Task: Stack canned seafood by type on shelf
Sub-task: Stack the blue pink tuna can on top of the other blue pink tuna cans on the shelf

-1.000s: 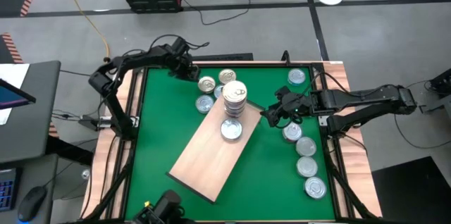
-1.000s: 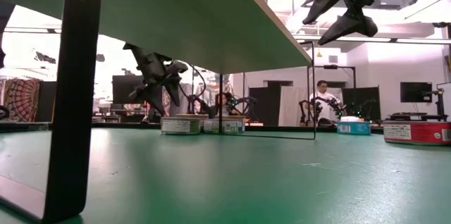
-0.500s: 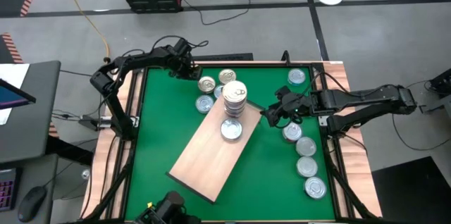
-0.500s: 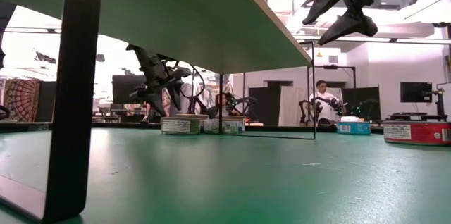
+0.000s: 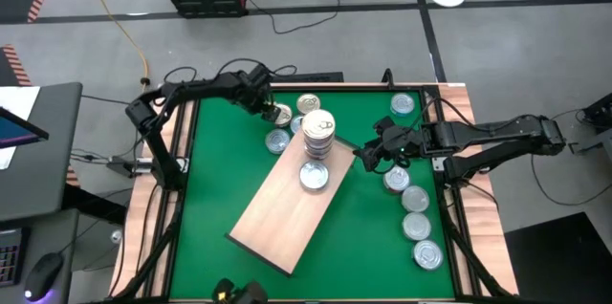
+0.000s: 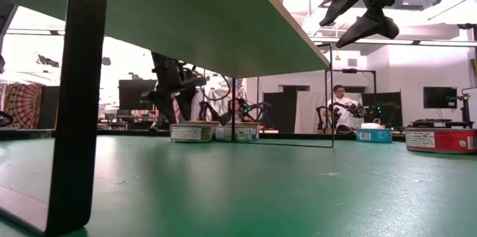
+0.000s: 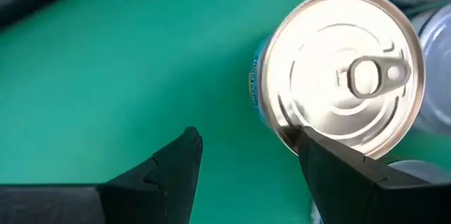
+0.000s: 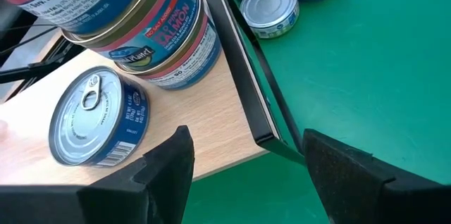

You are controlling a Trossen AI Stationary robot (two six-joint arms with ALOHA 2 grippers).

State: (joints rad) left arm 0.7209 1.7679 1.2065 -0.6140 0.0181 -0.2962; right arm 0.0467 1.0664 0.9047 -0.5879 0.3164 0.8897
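The shelf [image 5: 277, 213], a tan board on dark legs, stands slantwise on the green table. On its far end are a stack of tins [image 5: 318, 132] and a single tin [image 5: 314, 176]. Four loose tins sit on the mat beyond it, one of them a gold-lidded pull-tab tin [image 5: 280, 115] [image 7: 338, 76]. My left gripper [image 5: 269, 108] [image 7: 245, 139] hangs open just left of and above that tin, pointing steeply down, touching nothing. My right gripper [image 5: 368, 156] [image 8: 246, 160] hovers open above the shelf's far right corner.
Several more tins lie in a row along the table's right edge [image 5: 414, 199], and one sits at the far right corner [image 5: 403, 105]. The shelf's black leg [image 6: 74, 103] stands close in the low view. People sit in the room beyond [image 6: 343, 106].
My left gripper has sunk a little beside the gold-lidded tin, turning about its own axis as it went. The tins and my right gripper have stayed where they were.
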